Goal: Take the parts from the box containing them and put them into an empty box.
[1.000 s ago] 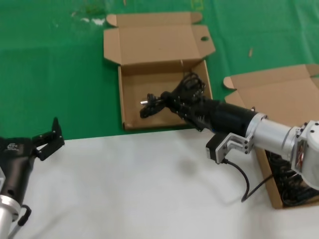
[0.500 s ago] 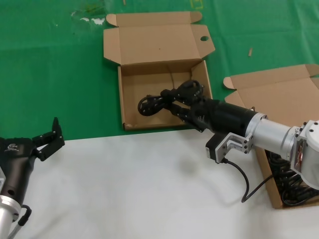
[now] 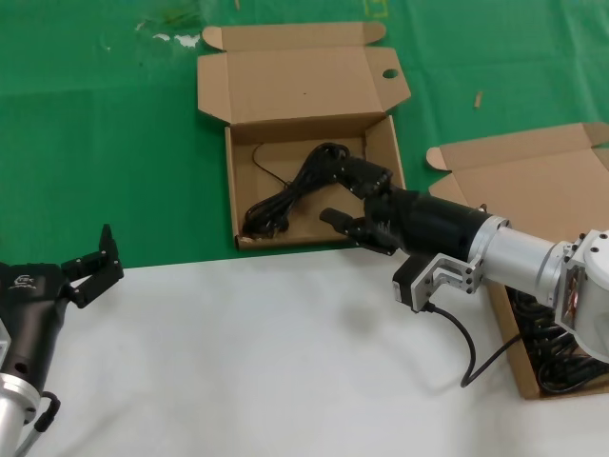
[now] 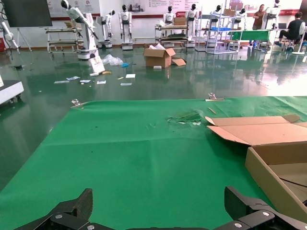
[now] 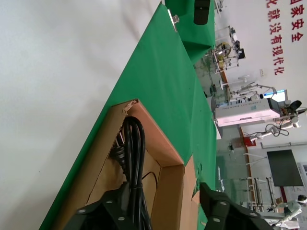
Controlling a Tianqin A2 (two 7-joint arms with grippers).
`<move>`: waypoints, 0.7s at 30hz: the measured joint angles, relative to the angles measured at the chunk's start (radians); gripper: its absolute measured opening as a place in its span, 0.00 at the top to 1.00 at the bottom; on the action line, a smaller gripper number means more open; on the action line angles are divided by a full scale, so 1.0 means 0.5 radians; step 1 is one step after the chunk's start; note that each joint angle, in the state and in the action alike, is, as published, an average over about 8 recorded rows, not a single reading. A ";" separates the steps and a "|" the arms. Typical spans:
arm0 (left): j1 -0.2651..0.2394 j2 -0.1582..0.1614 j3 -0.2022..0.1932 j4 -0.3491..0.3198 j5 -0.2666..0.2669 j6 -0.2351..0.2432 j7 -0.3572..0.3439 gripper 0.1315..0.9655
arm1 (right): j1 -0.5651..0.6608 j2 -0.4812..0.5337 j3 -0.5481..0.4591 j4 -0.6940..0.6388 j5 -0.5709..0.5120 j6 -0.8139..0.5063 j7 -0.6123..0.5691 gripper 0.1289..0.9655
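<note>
Now lay loose in box (image 3: 238, 190), cable (image 3: 285, 198), long axis running near-left to far-right. Hovered at its far-right end, right gripper (image 3: 344, 200), fingers spread, nothing held. Sat parked near-left over tabletop (image 3: 238, 362), left gripper (image 3: 90, 265), fingers apart, well away.

A black cable bundle (image 5: 130, 158) is seen lying inside the brown cardboard box (image 5: 165, 167), at 6 o'clock. The right gripper (image 5: 165, 211) is spread open above it, green cloth (image 5: 168, 76) stretching toward 12 o'clock
</note>
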 joint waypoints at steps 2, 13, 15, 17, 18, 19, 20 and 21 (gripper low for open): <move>0.000 0.000 0.000 0.000 0.000 0.000 0.000 0.00 | 0.000 0.000 0.000 0.000 0.000 0.000 0.000 0.55; 0.000 0.000 0.000 0.000 0.000 0.000 0.000 0.00 | 0.000 0.000 0.000 0.000 0.000 0.000 0.000 0.34; 0.000 0.000 0.000 0.000 0.000 0.000 0.000 0.00 | 0.000 0.000 0.000 0.000 0.000 0.000 0.000 0.28; 0.000 0.000 0.000 0.000 0.000 0.000 0.000 0.00 | 0.000 0.000 0.000 0.000 0.000 0.000 0.000 0.25; 0.000 0.000 0.000 0.000 0.000 0.000 0.000 0.00 | 0.000 0.000 0.000 0.000 0.000 0.000 0.000 0.23; 0.000 0.000 0.000 0.000 0.000 0.000 0.000 0.00 | 0.000 0.000 0.000 0.000 0.000 0.000 0.000 0.21; 0.000 0.000 0.000 0.000 0.000 0.000 0.000 0.00 | 0.000 0.000 0.000 0.000 0.000 0.000 0.000 0.19; 0.000 0.000 0.000 0.000 0.000 0.000 0.000 0.00 | 0.000 0.000 0.000 0.000 0.000 0.000 0.000 0.17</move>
